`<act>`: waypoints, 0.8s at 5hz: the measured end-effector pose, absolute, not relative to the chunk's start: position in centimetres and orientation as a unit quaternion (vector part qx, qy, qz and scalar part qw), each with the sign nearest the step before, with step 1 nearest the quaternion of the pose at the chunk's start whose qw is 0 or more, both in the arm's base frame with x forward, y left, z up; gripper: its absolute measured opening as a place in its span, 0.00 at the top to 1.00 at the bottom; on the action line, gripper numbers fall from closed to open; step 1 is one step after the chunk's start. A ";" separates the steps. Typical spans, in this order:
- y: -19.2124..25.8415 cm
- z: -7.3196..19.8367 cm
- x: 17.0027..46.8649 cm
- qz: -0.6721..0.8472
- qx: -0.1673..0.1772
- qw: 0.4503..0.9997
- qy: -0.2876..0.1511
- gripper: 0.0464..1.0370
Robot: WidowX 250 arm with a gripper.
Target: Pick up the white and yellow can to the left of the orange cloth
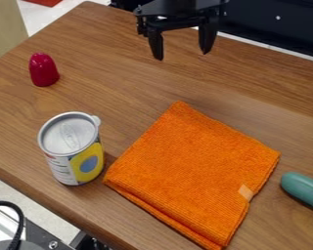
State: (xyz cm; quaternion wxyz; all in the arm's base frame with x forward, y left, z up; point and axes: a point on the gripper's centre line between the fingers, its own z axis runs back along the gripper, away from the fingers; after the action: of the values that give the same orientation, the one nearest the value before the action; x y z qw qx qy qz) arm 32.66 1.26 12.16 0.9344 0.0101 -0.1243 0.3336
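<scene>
The orange cloth (191, 171) lies folded on the desk (110, 63), below the claw (182, 54) in the view, its top corner the part nearest to the claw. The claw hangs at the top of the view, its two dark fingers spread well apart, pointing down and holding nothing. A pale orange tag (246, 192) sits on the cloth's edge farther from the claw, toward the lower right.

Down and to the left of the claw, below the red dome-shaped object (43, 71), an upright can (73, 149) with a silver lid and a yellow and white label stands just beside the cloth's left corner; whether they touch is hard to tell. The red object stands on the desk to the left of the claw and a little lower in the view. Down and to the right of the claw, past the cloth, the rounded end of a teal object (306, 190) reaches in from the view's right edge.
</scene>
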 end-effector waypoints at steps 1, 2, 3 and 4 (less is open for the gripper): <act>1.2 11.1 32.2 0.334 0.015 0.936 -0.108 0.04; 1.4 10.3 30.7 0.330 0.018 0.939 -0.093 0.04; 1.6 11.2 29.8 0.336 0.013 0.937 -0.091 0.04; 1.2 11.1 27.2 0.337 0.025 0.937 -0.090 0.04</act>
State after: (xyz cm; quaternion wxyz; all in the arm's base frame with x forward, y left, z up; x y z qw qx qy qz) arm 27.23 1.19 11.09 0.9369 0.0245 -0.0898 0.3371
